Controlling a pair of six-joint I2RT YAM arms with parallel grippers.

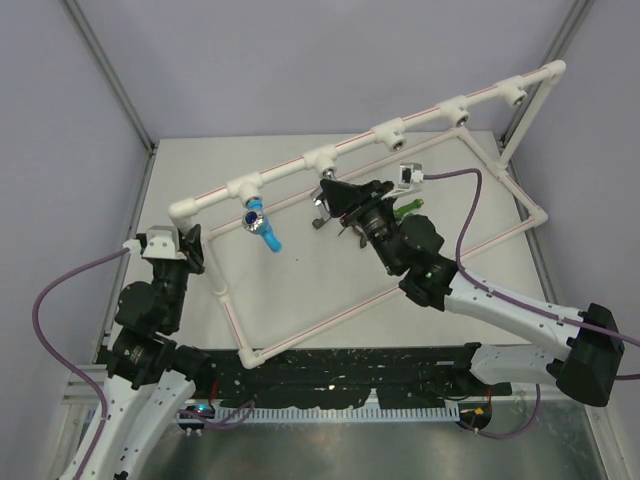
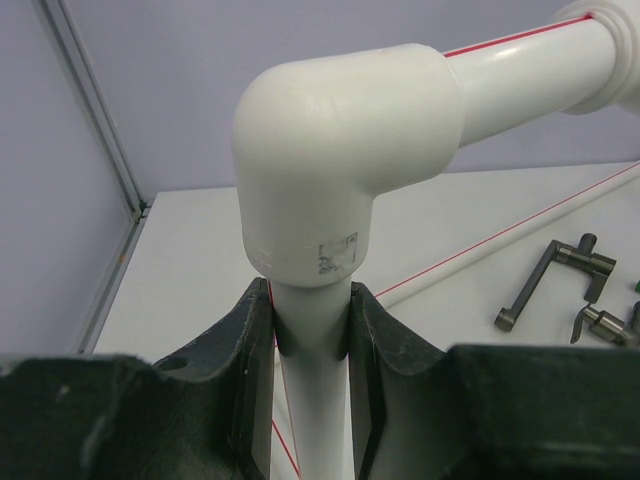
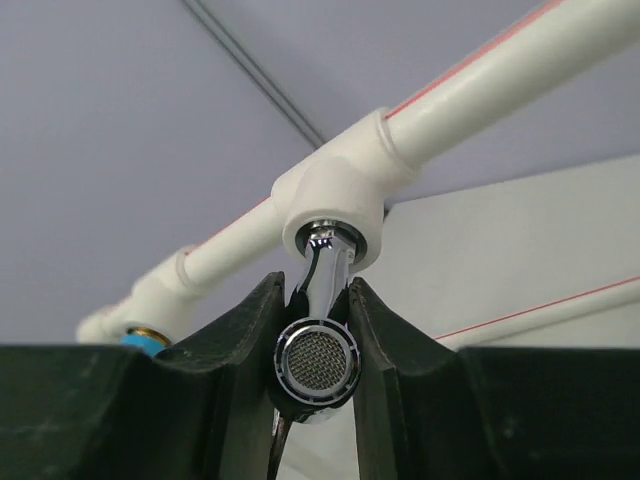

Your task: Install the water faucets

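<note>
Left gripper (image 2: 311, 300) is clamping the upright leg of the white pipe frame (image 1: 300, 335) just under the corner elbow (image 2: 340, 170), at the left end of the top rail. Fingers narrow, pressing on the pipe from both sides.

Right gripper (image 3: 315, 290) is gripping the chrome faucet (image 3: 316, 365), fingers closed on its body just behind the mesh outlet. The faucet's other end is sitting in the mouth of a tee socket (image 3: 335, 195) on the top rail. It's probably threaded in, but I can't tell how deep.

Blue faucet (image 1: 262, 225) is hanging from the next socket to the left.

Green faucet (image 1: 405, 210) is lying on the table (image 1: 300, 270) toward its far edge, just beside the right wrist.

Two dark brown-grey faucets (image 2: 545, 280) are lying near each other on the surface inside the frame.
</note>
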